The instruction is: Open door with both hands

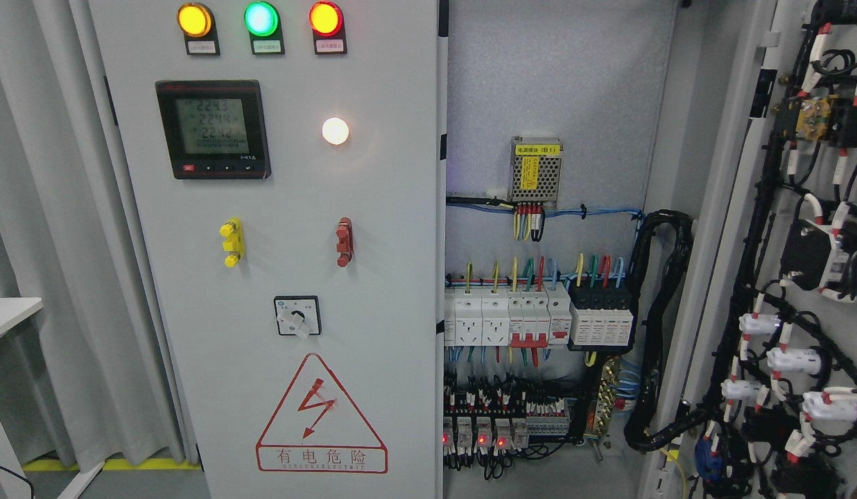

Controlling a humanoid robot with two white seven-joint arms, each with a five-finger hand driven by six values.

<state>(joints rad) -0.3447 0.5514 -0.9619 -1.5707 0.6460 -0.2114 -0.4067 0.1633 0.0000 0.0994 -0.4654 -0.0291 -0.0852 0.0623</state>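
While neither robot hand nor arm appears anywhere in the head view, the state of the fingers cannot be told. Nearest the camera, at three o'clock, the right door (747, 229) stands swung wide open, its inner face turned toward the viewer and carrying black cable looms (765, 305) with white connectors (792, 360) and red-banded wire ends. At nine o'clock, the corner of a white table (5, 315) enters from the frame edge, in front of grey curtains (47, 208).

Filling the left and centre of the frame, the left door (276, 277) is closed. Across its top, at twelve o'clock, sit three lit indicator lamps: amber (194, 19), green (261, 19), and red (326, 19). Below them are a digital meter (213, 129) with a lit display and, just beside it toward three o'clock, a glowing white lamp (335, 131). Lower are a yellow handle (231, 242) and a red handle (344, 242), well apart, then a rotary selector switch (297, 316), then a red triangular hazard label (321, 414) at six o'clock.

Farthest back, the cabinet interior (553, 83) is exposed: a perforated power supply (536, 172) with a yellow label, a row of white breakers (505, 317) below it, a black module block (602, 317) just beside them, and small relays (480, 433) with red lights at the bottom.
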